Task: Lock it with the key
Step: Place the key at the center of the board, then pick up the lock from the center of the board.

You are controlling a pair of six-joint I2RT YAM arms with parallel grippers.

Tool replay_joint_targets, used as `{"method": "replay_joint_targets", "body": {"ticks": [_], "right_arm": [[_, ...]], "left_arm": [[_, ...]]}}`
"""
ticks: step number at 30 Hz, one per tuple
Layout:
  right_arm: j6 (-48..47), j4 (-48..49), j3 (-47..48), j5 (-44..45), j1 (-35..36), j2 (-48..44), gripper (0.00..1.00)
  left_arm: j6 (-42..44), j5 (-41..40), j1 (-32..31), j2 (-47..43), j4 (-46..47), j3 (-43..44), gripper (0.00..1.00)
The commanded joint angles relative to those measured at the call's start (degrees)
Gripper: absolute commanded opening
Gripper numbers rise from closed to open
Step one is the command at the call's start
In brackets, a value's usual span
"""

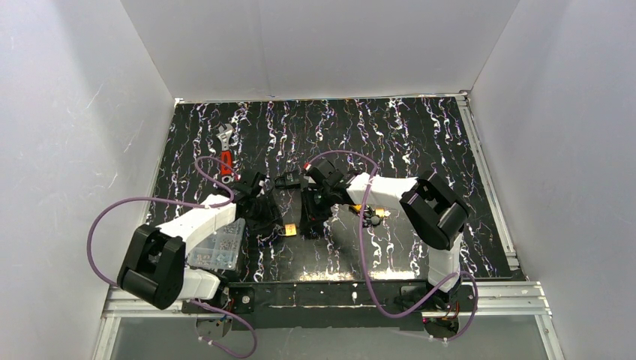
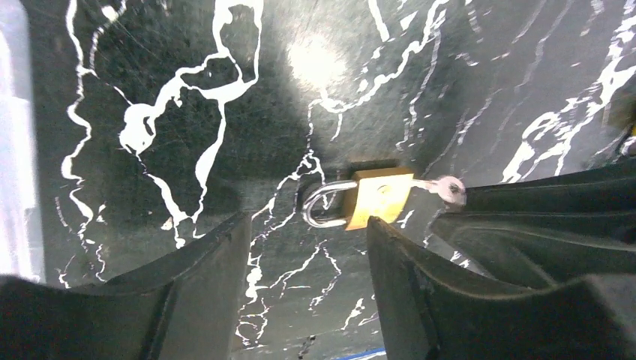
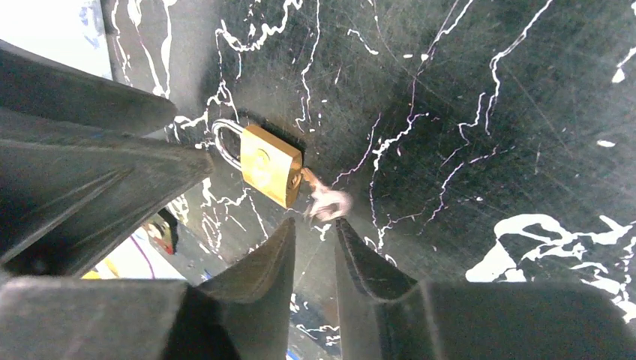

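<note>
My left jaws and right jaws stand released beside the padlock (image 2: 379, 196), the key (image 2: 448, 189) at its three o'clock from my left wrist; I judge locking done, a clean retreat next.

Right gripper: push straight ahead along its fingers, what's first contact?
Likely the head of the key, which sticks out of the brass padlock just past the right gripper and its parted fingertips. Depth is unclear, so it might pass above it and meet the table.

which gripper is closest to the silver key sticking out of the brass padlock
The right gripper: it sits right at the head of the silver key, while the left gripper frames the brass padlock at its shackle end.
</note>
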Motion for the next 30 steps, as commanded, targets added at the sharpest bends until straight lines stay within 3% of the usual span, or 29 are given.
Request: {"method": "replay_joint_targets", "body": {"ticks": [1,5,9,12,15,19,26,30], "right_arm": [[-0.2,0.5,1.5,0.6,0.3,-2.1,0.37],[-0.4,-0.1,1.3,1.0,0.3,-5.0,0.52],[-0.9,-3.4,1.5,5.4,0.3,-10.6,0.56],[-1.4,-8.0,0.4,14.4,0.2,-16.1,0.58],[-1.9,-14.4,-0.6,24.1,-0.9,-20.7,0.6],[-4.2,-17.4,-4.6,28.3,-5.0,-26.1,0.64],[-5.4,-15.1,-16.4,28.3,-15.6,-34.2,0.65],[-8.3,-13.0,-18.9,27.5,-18.0,-33.5,0.61]], "left_arm": [[2.6,-4.7,0.2,-4.5,-5.1,5.3,0.62],[5.2,-4.5,0.2,-7.3,-7.5,8.7,0.77],[7.0,-2.3,0.2,-9.1,-8.8,12.0,0.88],[8.3,0.6,0.2,-10.3,-9.6,14.4,0.94],[9.5,3.0,0.1,-11.4,-10.2,16.2,0.96],[11.1,6.0,0.1,-11.9,-11.5,19.1,0.97],[11.7,8.5,0.0,-12.5,-12.1,21.4,0.98],[11.6,9.2,0.0,-12.3,-12.1,21.5,0.97]]}}
